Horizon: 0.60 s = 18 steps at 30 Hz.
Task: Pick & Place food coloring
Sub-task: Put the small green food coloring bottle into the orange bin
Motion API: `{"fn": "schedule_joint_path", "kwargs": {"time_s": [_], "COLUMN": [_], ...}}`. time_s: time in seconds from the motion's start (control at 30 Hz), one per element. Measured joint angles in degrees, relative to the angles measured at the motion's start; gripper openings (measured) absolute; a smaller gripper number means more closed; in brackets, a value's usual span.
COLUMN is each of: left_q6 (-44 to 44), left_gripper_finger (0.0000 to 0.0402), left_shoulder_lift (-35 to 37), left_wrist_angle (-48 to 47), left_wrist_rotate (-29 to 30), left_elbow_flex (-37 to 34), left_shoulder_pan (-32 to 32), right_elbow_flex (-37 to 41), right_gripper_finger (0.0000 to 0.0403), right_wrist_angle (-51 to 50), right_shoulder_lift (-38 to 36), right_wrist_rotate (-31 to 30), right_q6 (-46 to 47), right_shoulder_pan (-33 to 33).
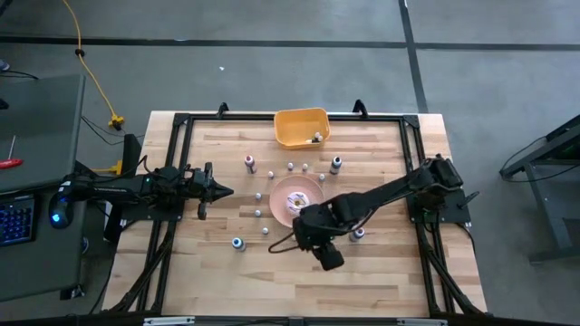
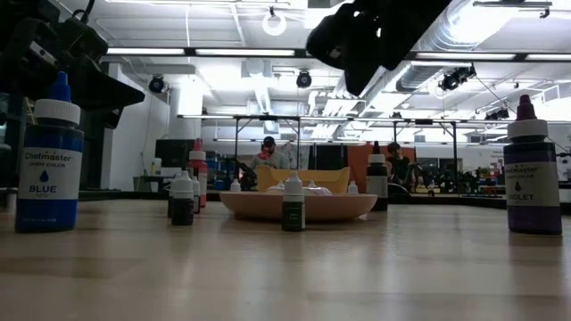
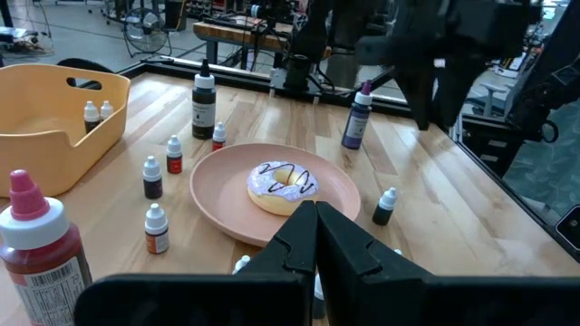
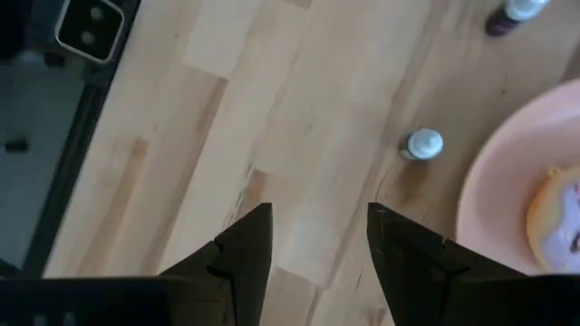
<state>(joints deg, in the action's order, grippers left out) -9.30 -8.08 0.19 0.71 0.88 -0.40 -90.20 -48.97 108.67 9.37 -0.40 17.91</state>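
The food coloring is several tiny bottles standing upright on their bases on the wooden table around a pink plate (image 1: 296, 201). They include a blue-capped bottle (image 2: 49, 160), a violet one (image 2: 533, 169), a red one (image 3: 41, 244) and a small white-capped one (image 4: 423, 145) by the plate's rim. My right gripper (image 4: 317, 226) hangs open above bare table on the near side of the plate, fingers slanting down, with nothing between them. Over the table's left part, my left gripper (image 3: 315, 222) stays level and shut, holding nothing.
An orange bin (image 1: 301, 127) at the far edge holds two small bottles (image 3: 98, 112). A frosted doughnut (image 3: 284, 186) lies on the plate. A black frame (image 1: 181, 122) runs round the table. Bare wood (image 1: 272, 281) lies toward the near edge. People show in the room behind.
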Motion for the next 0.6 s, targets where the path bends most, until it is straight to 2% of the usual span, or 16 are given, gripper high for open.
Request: {"fn": "schedule_joint_path", "kwargs": {"time_s": [0.17,0.37,0.5,0.6], "left_q6": [0.0,0.0,0.0,0.0], "left_gripper_finger": [0.0001,0.0001,0.0001,0.0001], "left_shoulder_lift": [0.0,0.0,0.0,0.0], "left_wrist_angle": [0.0,0.0,0.0,0.0], "left_wrist_rotate": [0.0,0.1,0.1,0.1], "left_elbow_flex": [0.0,0.0,0.0,0.0], "left_shoulder_pan": [0.0,0.0,0.0,0.0], "right_elbow_flex": [-6.6,-17.1,-22.4,-24.4], "right_gripper_finger": [0.0170,0.0169,0.0169,0.0169], "right_wrist_angle": [-4.2,-11.7,-13.0,-13.3], "right_shoulder_lift": [4.9,11.3,15.6,18.0], "right_wrist_rotate": [-1.5,-7.0,-8.9,-8.8], "right_q6": [-3.8,-7.7,-7.6,-4.0], "right_shoulder_pan": [0.1,-0.3,-1.1,-1.9]}}
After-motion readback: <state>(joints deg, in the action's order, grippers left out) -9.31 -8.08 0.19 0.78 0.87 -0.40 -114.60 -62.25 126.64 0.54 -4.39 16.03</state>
